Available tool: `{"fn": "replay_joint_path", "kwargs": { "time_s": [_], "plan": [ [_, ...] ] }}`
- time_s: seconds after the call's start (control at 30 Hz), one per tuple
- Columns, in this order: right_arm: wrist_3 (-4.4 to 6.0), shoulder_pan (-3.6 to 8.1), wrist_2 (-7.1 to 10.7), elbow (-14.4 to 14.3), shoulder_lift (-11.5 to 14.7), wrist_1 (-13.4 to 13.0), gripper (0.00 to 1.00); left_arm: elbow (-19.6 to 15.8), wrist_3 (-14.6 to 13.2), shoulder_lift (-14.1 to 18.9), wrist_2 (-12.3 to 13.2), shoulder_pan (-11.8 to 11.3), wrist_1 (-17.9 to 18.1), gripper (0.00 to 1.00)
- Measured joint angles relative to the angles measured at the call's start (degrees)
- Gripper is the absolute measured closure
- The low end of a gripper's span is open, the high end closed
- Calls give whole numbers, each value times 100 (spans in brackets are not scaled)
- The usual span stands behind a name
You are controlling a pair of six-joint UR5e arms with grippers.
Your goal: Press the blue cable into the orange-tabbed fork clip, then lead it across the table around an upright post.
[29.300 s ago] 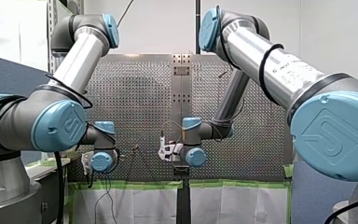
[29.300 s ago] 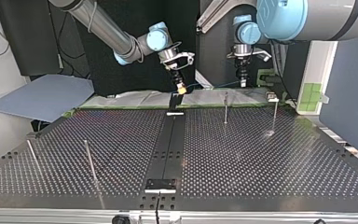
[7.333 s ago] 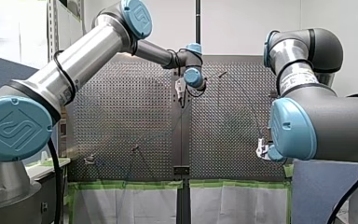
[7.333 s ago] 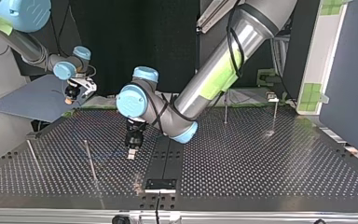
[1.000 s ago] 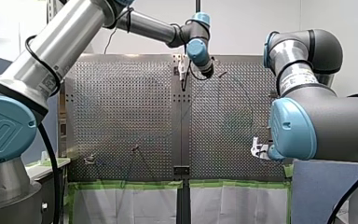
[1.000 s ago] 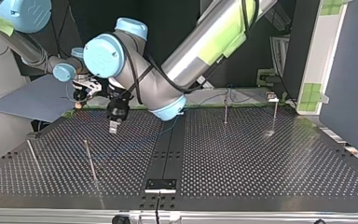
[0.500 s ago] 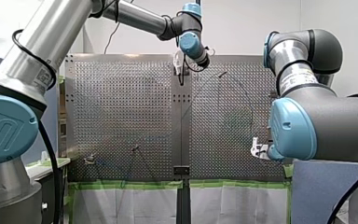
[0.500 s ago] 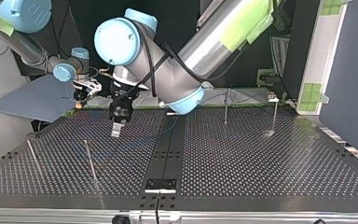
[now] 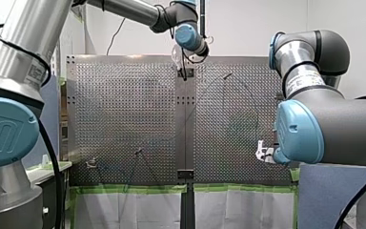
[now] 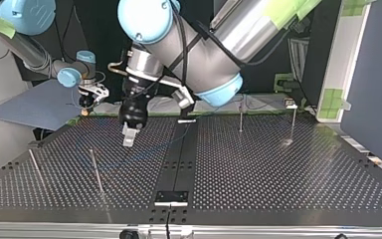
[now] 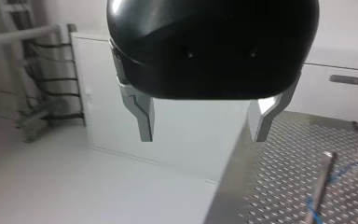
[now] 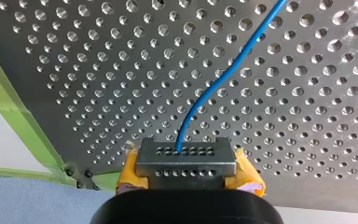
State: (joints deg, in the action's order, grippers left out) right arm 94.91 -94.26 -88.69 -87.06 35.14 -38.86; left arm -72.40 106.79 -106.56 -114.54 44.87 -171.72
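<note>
- My left jaws are standing spread and empty, hanging above the desk (image 10: pixel 278 174).
- My right jaws are pinching the blue cable (image 12: pixel 214 88) between yellow pads (image 12: pixel 248 177), just beside the desk's edge with green tape (image 12: pixel 9 100).
- The cable is running from these jaws out over the desk, and it is passing close by a thin post (image 11: pixel 320 184) on the desk.

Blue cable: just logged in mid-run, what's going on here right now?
My right arm's tool is shut on the thin blue cable near the edge of the perforated metal table. My left arm's tool hangs open and empty above the table; a slim upright metal post stands off to its side, the cable close by.
</note>
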Motion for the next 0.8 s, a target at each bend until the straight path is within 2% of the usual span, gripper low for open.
{"fn": "replay_joint_path", "kwargs": {
  "time_s": [0.47,0.8],
  "plan": [
    [-23,-1,-3,0,2,53,100,-729,241,729,60,-8,729,0],
    [-31,-8,-2,1,0,53,100,-1150,374,1133,151,-81,1152,0]
  ]
}}
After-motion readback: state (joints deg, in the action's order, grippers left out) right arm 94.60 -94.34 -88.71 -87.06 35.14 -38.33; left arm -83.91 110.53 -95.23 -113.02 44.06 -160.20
